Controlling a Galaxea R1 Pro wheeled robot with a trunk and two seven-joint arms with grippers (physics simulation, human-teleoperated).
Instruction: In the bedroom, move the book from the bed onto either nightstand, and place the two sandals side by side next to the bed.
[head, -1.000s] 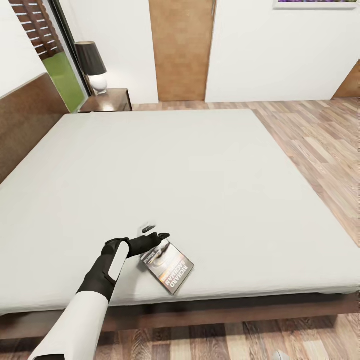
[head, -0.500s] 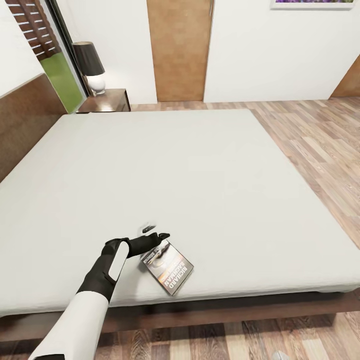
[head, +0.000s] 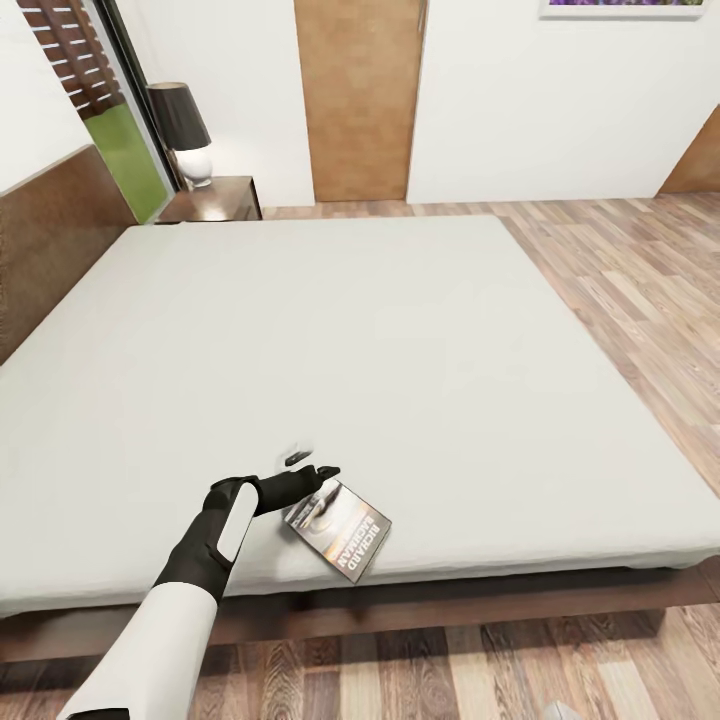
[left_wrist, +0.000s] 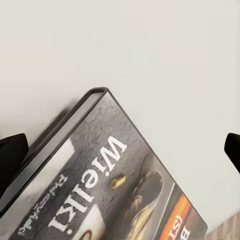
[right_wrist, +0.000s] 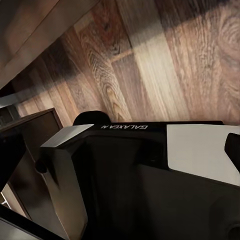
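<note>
While the book (head: 338, 529) lies flat near the front edge of the bed (head: 330, 340), its cover faces up, with the orange band and dark title strip toward the bed's edge and one corner reaching close to the mattress border. Your left hand (head: 308, 468) sits just at the book's far corner; its two fingers stand apart, one dark fingertip (head: 329, 471) right by the corner and the other a little farther up on the white mattress. From the left wrist view, the book (left_wrist: 107, 190) lies between the two dark fingertips (left_wrist: 11, 155), which stand wide at either side without touching it, so the hand is spread and holds nothing. Your right wrist view looks down at the wooden floor (right_wrist: 165, 60) and at a dark part of the robot's body (right_wrist: 140, 180) printed with the Galaxea name; you cannot tell from it whether the right hand is wide or narrow. Farther out, the nightstand (head: 212, 200) stands beside the brown headboard (head: 55, 240) at the bed's far corner, carrying a lamp (head: 185, 130) with a dark shade.
</note>
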